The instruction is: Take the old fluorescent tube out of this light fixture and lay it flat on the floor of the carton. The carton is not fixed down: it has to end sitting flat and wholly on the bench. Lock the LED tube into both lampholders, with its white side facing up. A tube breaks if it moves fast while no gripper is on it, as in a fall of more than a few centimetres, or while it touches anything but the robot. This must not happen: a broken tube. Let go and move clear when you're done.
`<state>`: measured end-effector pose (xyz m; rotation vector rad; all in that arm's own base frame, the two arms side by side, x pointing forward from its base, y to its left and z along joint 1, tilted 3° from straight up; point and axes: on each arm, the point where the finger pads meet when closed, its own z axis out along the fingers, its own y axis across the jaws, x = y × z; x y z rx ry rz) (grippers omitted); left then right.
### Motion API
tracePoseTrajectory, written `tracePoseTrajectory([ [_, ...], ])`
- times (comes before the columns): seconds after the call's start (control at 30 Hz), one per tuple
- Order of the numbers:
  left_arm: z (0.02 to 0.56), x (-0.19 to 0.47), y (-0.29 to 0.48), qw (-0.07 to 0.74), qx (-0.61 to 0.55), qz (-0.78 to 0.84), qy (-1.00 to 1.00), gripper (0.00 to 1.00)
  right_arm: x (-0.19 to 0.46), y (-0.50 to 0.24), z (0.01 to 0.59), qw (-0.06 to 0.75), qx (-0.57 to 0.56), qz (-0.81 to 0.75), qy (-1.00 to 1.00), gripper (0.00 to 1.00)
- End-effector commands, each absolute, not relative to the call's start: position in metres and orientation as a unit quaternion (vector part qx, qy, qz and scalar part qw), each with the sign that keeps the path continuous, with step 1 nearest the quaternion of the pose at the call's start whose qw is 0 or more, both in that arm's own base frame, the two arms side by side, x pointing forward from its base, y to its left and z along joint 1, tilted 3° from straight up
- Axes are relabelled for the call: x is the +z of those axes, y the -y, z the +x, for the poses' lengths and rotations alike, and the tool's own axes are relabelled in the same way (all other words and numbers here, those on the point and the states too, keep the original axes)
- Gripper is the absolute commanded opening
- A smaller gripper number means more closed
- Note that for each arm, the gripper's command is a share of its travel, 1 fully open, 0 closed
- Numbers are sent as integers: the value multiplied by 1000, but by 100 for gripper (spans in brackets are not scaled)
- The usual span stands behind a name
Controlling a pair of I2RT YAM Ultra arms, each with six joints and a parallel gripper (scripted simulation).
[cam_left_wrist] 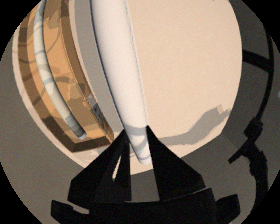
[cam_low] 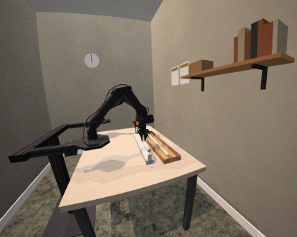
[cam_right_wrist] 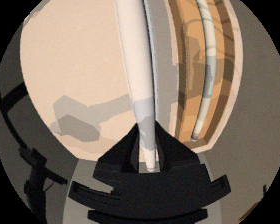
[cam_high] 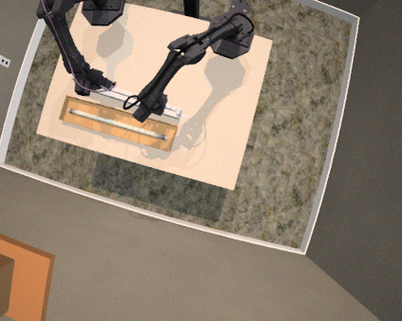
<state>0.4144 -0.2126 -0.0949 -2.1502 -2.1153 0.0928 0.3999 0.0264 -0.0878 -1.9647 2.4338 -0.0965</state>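
Both grippers are shut on the white LED tube (cam_high: 116, 91) (cam_left_wrist: 116, 65) (cam_right_wrist: 133, 55), which lies along the grey light fixture (cam_high: 174, 112) (cam_low: 145, 151) (cam_left_wrist: 84, 65) (cam_right_wrist: 159, 65) with its white face turned up to the wrist cameras. My left gripper (cam_high: 149, 110) (cam_left_wrist: 136, 130) holds one end and my right gripper (cam_high: 89, 87) (cam_right_wrist: 146, 124) holds the other. I cannot tell whether the tube ends sit in the lampholders. The old fluorescent tube (cam_high: 115, 124) (cam_low: 162, 149) (cam_left_wrist: 47, 80) (cam_right_wrist: 208, 75) lies flat on the floor of the orange carton (cam_high: 64, 110) (cam_low: 170, 160) (cam_left_wrist: 66, 60) (cam_right_wrist: 183, 75), right beside the fixture.
The carton sits flat on the bench (cam_high: 224, 119) (cam_low: 113, 172), close to the bench edge nearest the wall with the shelf. The black arm stand runs along the opposite edge. Walls close in around the bench.
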Motion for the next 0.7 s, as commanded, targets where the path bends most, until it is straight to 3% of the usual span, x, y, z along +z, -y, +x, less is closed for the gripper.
tracePoseTrajectory([
  [0.0,419,-81,227,41,40,-720,691,11,-64,-33,428,54,-47,-622,-780,11],
  [0.13,429,-75,232,17,32,-721,692,11,-63,-40,429,56,-48,-628,-775,11],
  [0.67,418,-92,224,46,46,-719,692,11,-64,-42,426,53,-45,-628,-775,11],
])
